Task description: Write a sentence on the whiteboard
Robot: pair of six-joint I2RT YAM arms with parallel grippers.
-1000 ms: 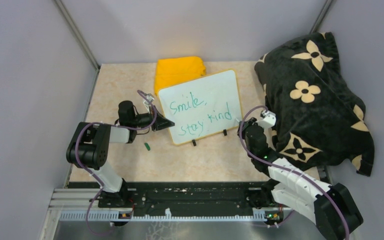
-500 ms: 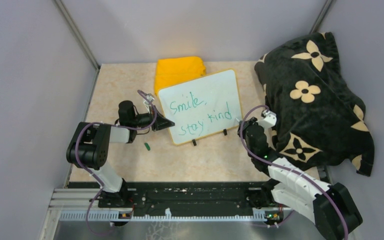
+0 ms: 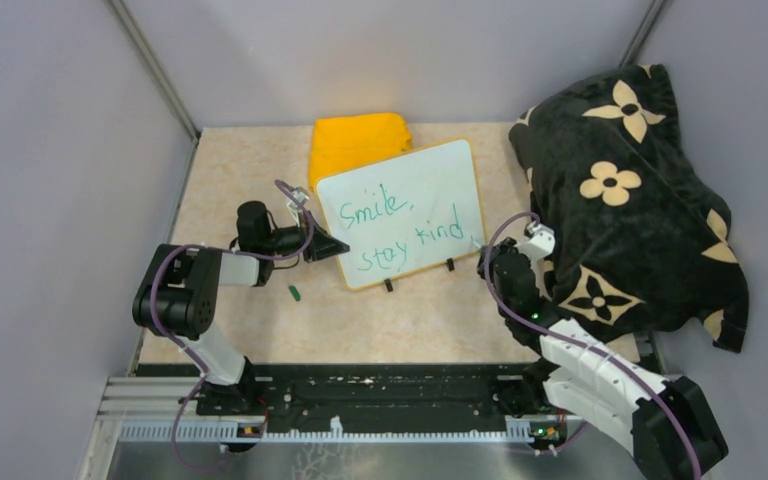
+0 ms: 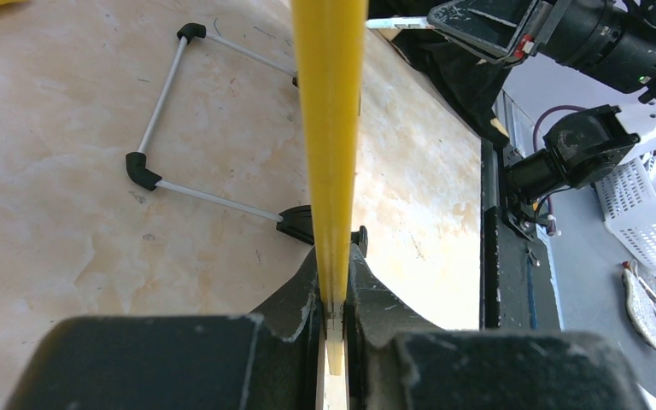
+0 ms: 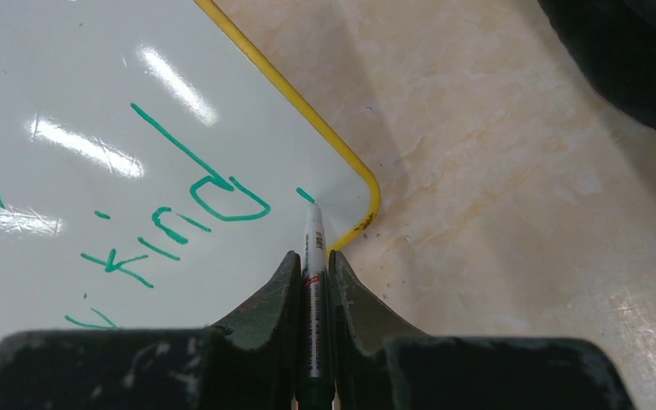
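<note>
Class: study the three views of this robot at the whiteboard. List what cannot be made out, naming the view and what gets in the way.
- Left wrist view: the whiteboard is seen edge-on, so its writing face is hidden.
- Right wrist view: the sentence is cut off by the frame; only "kind" is whole.
- Top view: the small green object is too small to identify.
- Top view: whatever the blanket covers is hidden.

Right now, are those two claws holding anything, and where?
The left gripper pinches the whiteboard by its yellow edge; the right gripper grips a marker by its barrel.
</note>
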